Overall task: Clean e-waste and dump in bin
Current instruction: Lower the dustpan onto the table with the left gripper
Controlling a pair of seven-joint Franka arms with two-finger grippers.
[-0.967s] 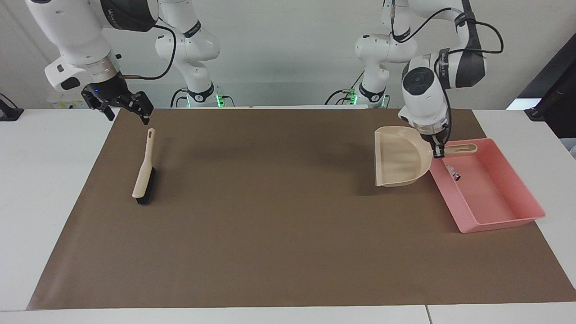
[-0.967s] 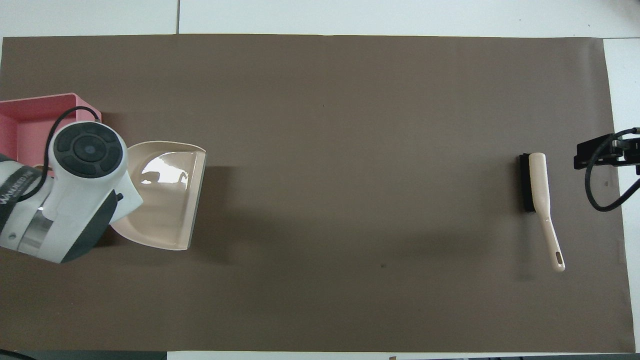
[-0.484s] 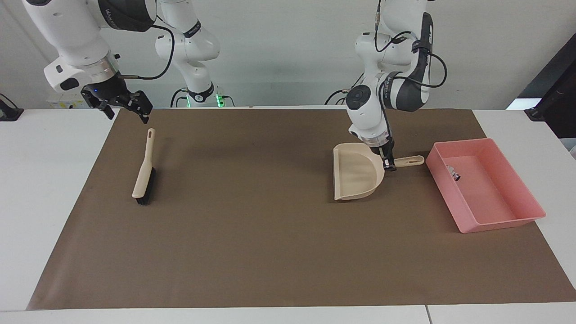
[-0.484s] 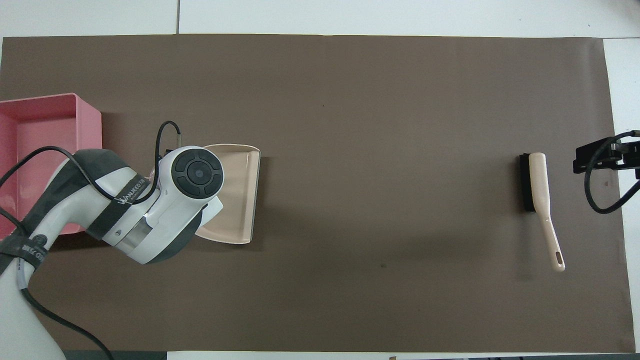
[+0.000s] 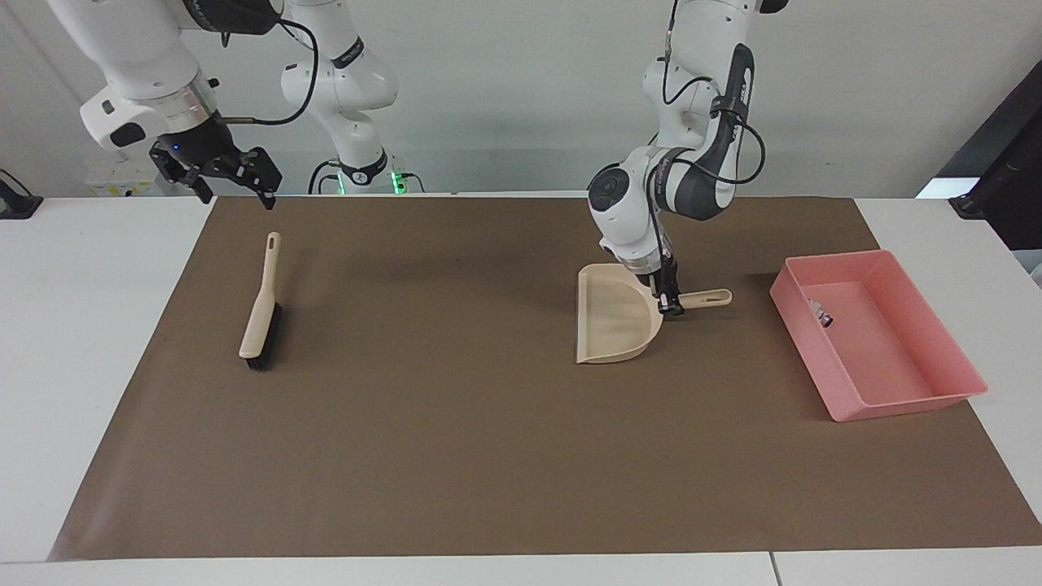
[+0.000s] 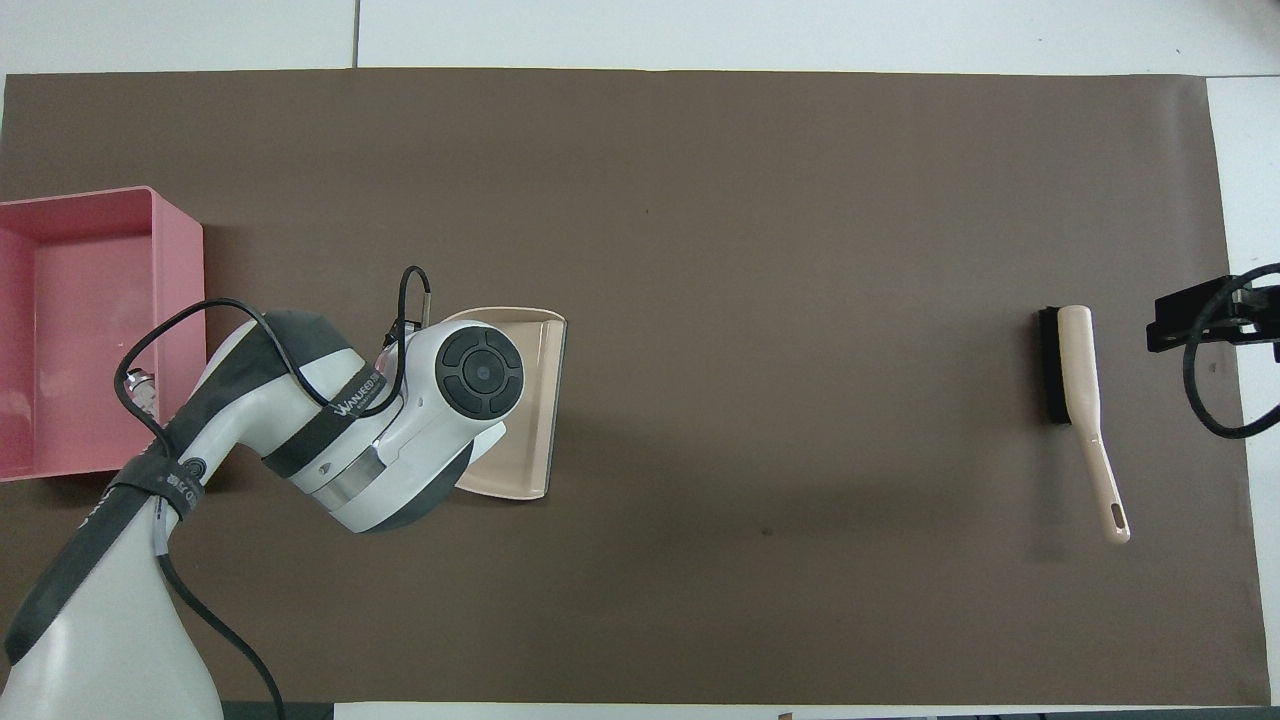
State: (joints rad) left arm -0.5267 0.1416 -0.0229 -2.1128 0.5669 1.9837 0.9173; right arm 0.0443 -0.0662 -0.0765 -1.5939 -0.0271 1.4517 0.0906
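Two small bits of e-waste [image 5: 820,313] lying inside the pink bin [image 5: 936,342], tucked against the bin wall nearer the dustpan. Sitting at the left arm's end of the brown mat [image 5: 488,456], that bin.

Clamped tight on the beige dustpan [image 5: 612,321] at the root of its handle: left gripper [image 5: 669,305], fingers [image 5: 672,308] pinched together around it. Dustpan down low at the mat, well apart from the bin, toward the right arm's end from it, handle pointing back at the bin. Cannot tell whether the pan rests on the mat or hangs just above. In the overhead view, only the pan's open edge [image 6: 540,400] peeking out from under the arm.

Much farther from the bin, at the right arm's end: beige brush [image 5: 262,313] flat on the mat. Right gripper [image 5: 236,183] up in the air over the mat's edge near the brush handle, jaws spread wide, holding nothing, waiting.
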